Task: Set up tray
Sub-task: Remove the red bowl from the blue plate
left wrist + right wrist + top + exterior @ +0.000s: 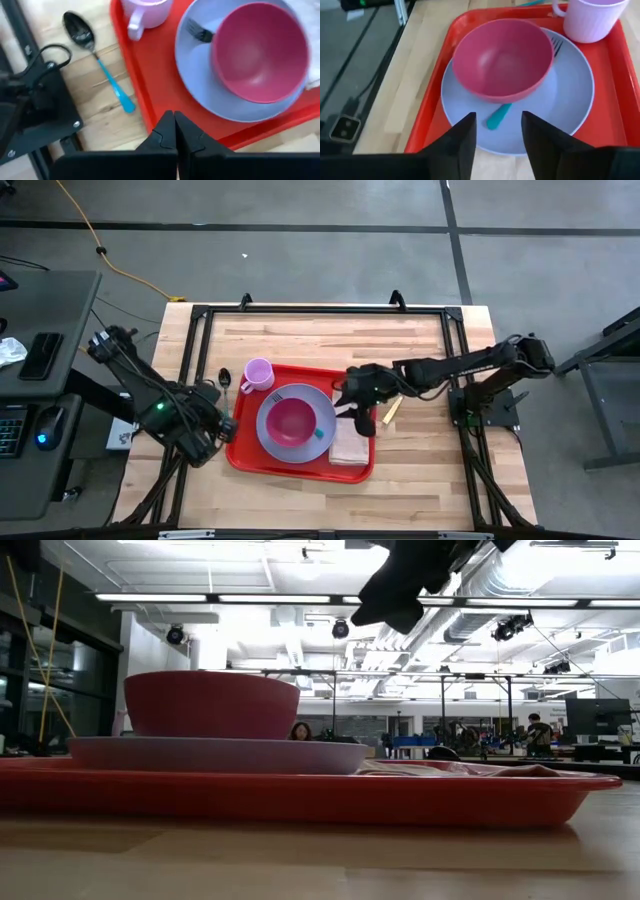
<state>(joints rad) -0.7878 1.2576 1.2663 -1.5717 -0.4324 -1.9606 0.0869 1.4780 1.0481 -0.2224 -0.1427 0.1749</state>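
Right tool (362,418) right of centre in the high view, above the tray's right part, fingers (465,137) apart with nothing between them. Left tool (174,131) at the lower left of the high view, just off the tray's left edge, fingers pressed together and empty. Red tray (300,471) at the centre of the wooden surface (420,470), slightly lower than the middle of the frame. On the tray: lavender plate (272,440) carrying a dark pink bowl (292,421), with a teal-handled fork (498,116) tucked under the bowl on the plate. Lavender mug (258,374) on the tray's upper left corner, just beside the plate. Folded pale napkin (350,448) on the tray's right side, touching the plate's edge. Black spoon with a blue handle (95,56) off the tray, on the wood to its left. Small yellowish item (392,410) on the wood right of the tray, identity unclear.
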